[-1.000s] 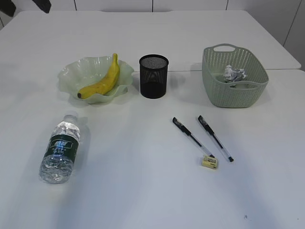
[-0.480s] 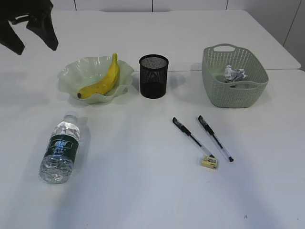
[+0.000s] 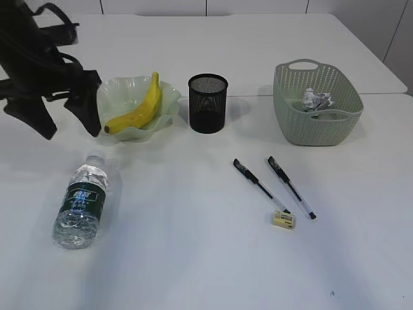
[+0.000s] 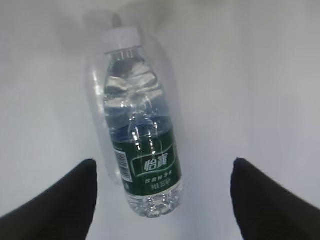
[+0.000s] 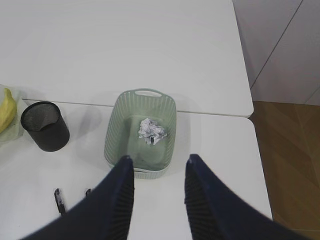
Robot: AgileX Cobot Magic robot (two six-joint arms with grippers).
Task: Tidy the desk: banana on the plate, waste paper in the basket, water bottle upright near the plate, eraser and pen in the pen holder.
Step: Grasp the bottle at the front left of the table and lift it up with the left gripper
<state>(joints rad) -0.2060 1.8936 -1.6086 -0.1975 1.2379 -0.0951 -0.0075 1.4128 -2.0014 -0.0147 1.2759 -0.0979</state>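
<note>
The water bottle [image 3: 80, 205] lies on its side at the front left, cap toward the plate. My left gripper [image 3: 68, 131] hangs open above the table just behind it; in the left wrist view the bottle [image 4: 140, 135] lies below, between the spread fingers [image 4: 60, 200], untouched. The banana [image 3: 137, 110] rests on the pale green plate [image 3: 169, 97]. Waste paper [image 3: 318, 100] sits in the basket [image 3: 316, 132]. Two pens [image 3: 261, 185] [image 3: 292, 187] and the eraser [image 3: 284, 219] lie on the table right of centre. The black mesh pen holder [image 3: 208, 103] stands beside the plate. My right gripper [image 5: 160, 158] is open, high above the basket [image 5: 145, 91].
The white table's far edge and a seam run behind the plate and basket. In the right wrist view the table's right edge [image 5: 260, 165] drops to a wooden floor. My left arm hides the plate's left rim.
My left arm has come down from the top left corner toward the bottle and now covers the plate's left side. Nothing on the table has moved.
</note>
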